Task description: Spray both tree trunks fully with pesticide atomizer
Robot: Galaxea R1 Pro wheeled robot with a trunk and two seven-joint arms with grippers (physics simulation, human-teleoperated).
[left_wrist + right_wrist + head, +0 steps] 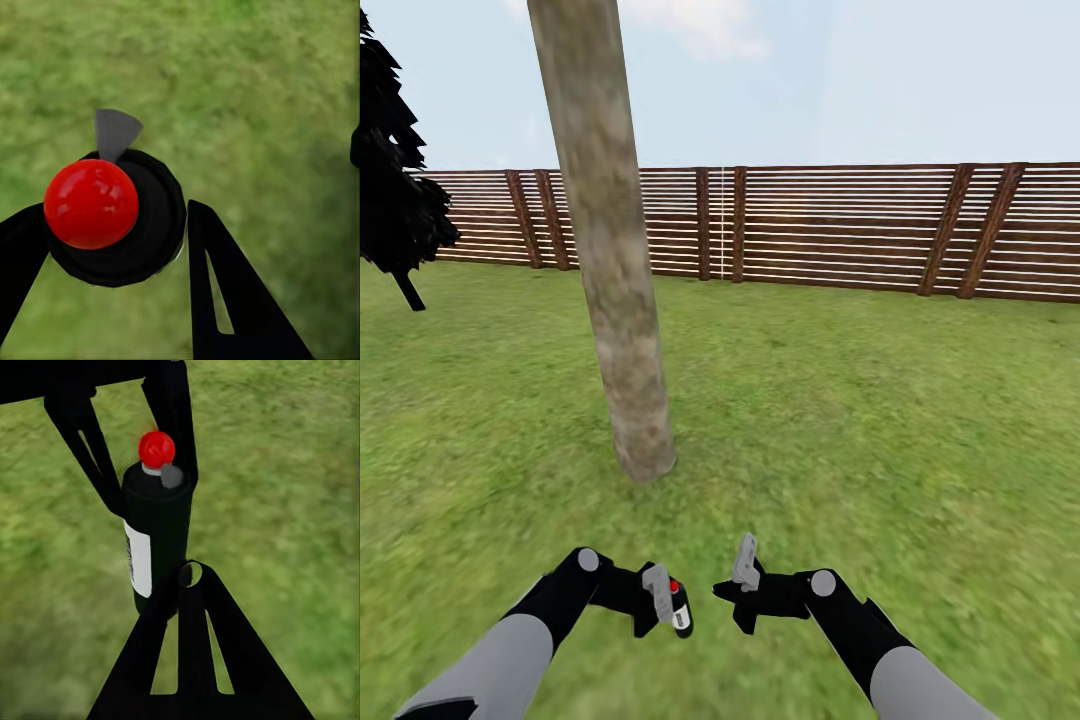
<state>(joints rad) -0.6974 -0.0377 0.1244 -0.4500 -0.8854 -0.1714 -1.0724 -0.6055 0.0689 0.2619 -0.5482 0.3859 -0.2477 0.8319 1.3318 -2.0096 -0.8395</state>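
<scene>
I hold the pesticide atomizer (678,604) off the floor in my left pincer (660,598), its fingers clamped on the dark bottle, the red cap (91,203) bright against the garden lawn (860,420). The pick-up, by my reading, is done. The bottle rides low in front of the tree trunk (610,250), near its base but well apart from the bark, and my right wrist camera sees it upright between the left fingers, white label (138,559) showing on its side. My right pincer (745,575) hangs just beside the atomizer with nothing in it; whether its fingers are parted or together I cannot tell. The trunk, mottled grey-tan, rises straight ahead of me with the brown slat fence (840,230) behind it and a near-black cypress (395,180) off to its left. I see no spray on the bark, so I judge the spraying of this trunk, and then of the second tree, remains ahead.
</scene>
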